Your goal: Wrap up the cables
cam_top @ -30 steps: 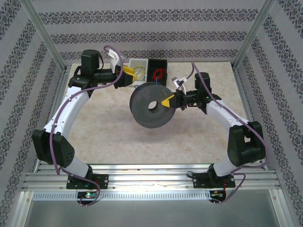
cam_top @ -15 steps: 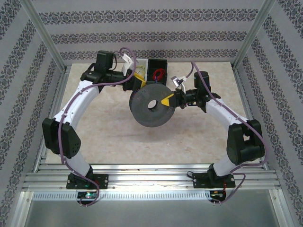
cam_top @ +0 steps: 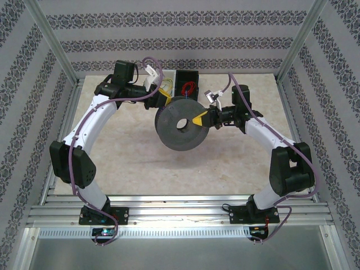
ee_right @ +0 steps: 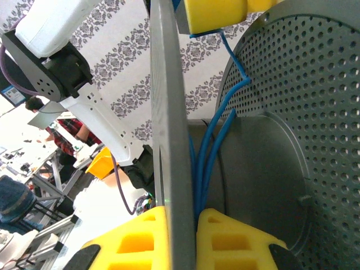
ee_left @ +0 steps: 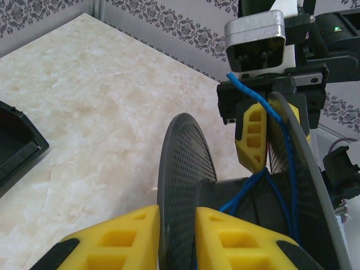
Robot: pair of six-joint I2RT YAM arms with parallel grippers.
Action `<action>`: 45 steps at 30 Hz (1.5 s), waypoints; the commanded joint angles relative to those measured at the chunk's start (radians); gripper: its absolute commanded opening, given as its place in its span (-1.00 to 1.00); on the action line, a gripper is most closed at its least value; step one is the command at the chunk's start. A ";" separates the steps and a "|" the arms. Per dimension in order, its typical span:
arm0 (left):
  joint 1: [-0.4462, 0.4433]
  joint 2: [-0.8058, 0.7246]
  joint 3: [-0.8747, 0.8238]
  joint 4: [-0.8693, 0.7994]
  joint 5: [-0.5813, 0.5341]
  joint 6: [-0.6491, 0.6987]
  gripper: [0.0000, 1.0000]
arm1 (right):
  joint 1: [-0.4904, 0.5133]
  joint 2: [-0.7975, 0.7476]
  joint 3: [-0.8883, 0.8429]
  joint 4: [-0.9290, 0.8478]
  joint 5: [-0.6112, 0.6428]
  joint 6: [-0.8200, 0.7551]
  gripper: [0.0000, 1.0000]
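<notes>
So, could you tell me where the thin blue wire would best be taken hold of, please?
Probably its free tail: the thin blue wire sticks out past the rim of the dark grey perforated spool, beside the right end effector. Come in from outside the rim, pinching across the strand; further in it lies in the narrow slot between the flanges.

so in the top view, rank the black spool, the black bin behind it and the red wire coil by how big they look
black spool, clearly largest, though it may sit nearer the camera
black bin, partly hidden behind the spool
red wire coil, smallest, lying in the bin
</notes>
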 commanded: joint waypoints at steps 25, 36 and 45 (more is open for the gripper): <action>-0.013 -0.054 -0.142 0.018 0.002 -0.020 -0.57 | -0.057 -0.021 0.084 0.028 -0.094 -0.044 -1.00; -0.013 -0.060 -0.191 0.055 0.017 -0.050 -0.59 | -0.062 -0.033 0.107 0.045 -0.041 -0.026 -1.00; -0.022 -0.071 -0.248 0.093 0.037 -0.081 -0.58 | -0.071 -0.044 0.115 0.087 -0.005 0.007 -1.00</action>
